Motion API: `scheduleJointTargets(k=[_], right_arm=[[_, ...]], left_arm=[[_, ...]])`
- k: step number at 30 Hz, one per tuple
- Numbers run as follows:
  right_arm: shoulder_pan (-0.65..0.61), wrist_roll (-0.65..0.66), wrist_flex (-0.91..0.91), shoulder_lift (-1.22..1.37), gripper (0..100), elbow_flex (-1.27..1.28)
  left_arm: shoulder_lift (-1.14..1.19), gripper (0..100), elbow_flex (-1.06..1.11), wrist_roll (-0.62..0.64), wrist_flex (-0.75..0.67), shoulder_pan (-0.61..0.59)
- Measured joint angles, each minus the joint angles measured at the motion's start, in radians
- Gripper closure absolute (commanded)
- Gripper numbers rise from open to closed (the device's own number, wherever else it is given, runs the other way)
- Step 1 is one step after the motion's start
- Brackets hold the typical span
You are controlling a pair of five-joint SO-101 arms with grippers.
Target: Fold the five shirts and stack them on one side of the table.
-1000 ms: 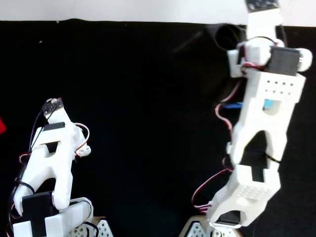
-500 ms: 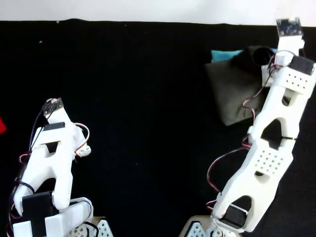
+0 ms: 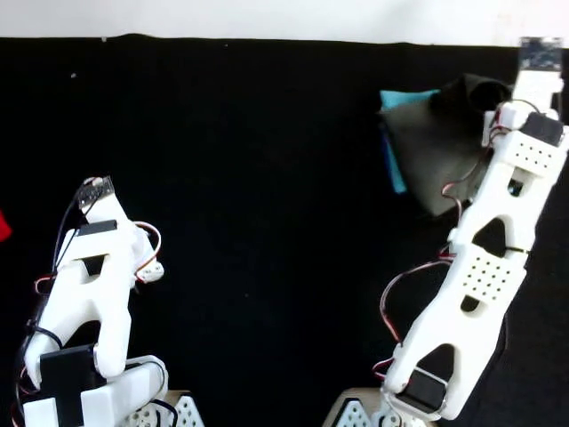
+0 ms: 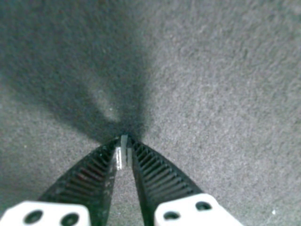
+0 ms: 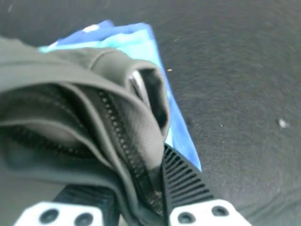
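Dark grey shirt (image 3: 434, 147), bunched with its zip showing, sits at the far right side of the table (image 3: 267, 178), partly over a blue shirt (image 3: 396, 133). The right gripper (image 5: 141, 174) is clamped on its fabric. The left gripper (image 4: 124, 143) has its tips together, holding nothing, over the table.

Step judged: setting it on the stack. The next move calls for a clean let-go, then squaring — the bundle looks rumpled.
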Motion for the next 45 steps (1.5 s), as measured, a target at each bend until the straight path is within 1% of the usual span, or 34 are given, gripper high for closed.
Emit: scheduleJointTargets(k=[3,5,6,7,10,11,12,19,25,27,28,30,32,36,39,42,45], right_arm=[[0.002,-0.087,0.0,0.006,99.2,0.0],[0.002,-0.107,-0.015,0.028,98.6,-0.002],[0.002,-0.109,-0.025,0.037,96.5,-0.002],[0.002,-0.112,-0.028,0.046,92.6,-0.002],[0.0,-0.115,-0.026,0.052,76.7,-0.002],[0.0,-0.117,-0.018,0.052,73.3,-0.002],[0.0,-0.117,-0.011,0.052,72.5,-0.002],[0.0,-0.123,0.008,-0.026,72.5,-0.002],[-0.008,-0.123,-0.026,-0.132,73.5,-0.002],[-0.023,-0.124,-0.041,-0.141,79.6,-0.002],[-0.034,-0.124,-0.044,-0.141,85.4,-0.002],[-0.057,-0.124,-0.046,-0.141,99.8,-0.002],[-0.083,-0.126,-0.046,-0.141,95.9,-0.002],[-0.138,-0.126,-0.046,-0.141,98.0,-0.002],[-0.149,-0.118,-0.046,-0.141,98.2,0.008],[-0.141,-0.043,-0.064,-0.1,98.3,0.012],[-0.097,0.029,-0.155,-0.003,98.3,0.014]], left_arm=[[0.0,99,0.0,0.0,0.0,0.0],[0.0,99,0.0,0.0,0.0,0.0],[0.0,99,0.0,0.0,0.0,0.0],[0.0,99,0.0,0.0,0.0,0.0],[0.0,99,0.0,0.0,0.0,0.0],[0.0,99,0.0,0.0,0.0,0.0],[0.0,99,0.0,0.0,0.0,0.0],[0.0,99,0.0,0.0,0.0,0.0],[0.0,99,0.0,0.0,0.0,0.0],[0.0,99,0.0,0.0,0.0,0.0],[0.0,99,0.0,0.0,0.0,0.0],[0.0,99,0.0,0.0,0.0,0.0],[0.0,99,0.0,0.0,0.0,0.0],[0.0,99,0.0,0.0,0.0,0.0],[0.0,99,0.0,0.0,0.0,0.0],[0.0,99,0.0,0.0,0.0,0.0],[0.0,99,0.0,0.0,0.0,0.0]])
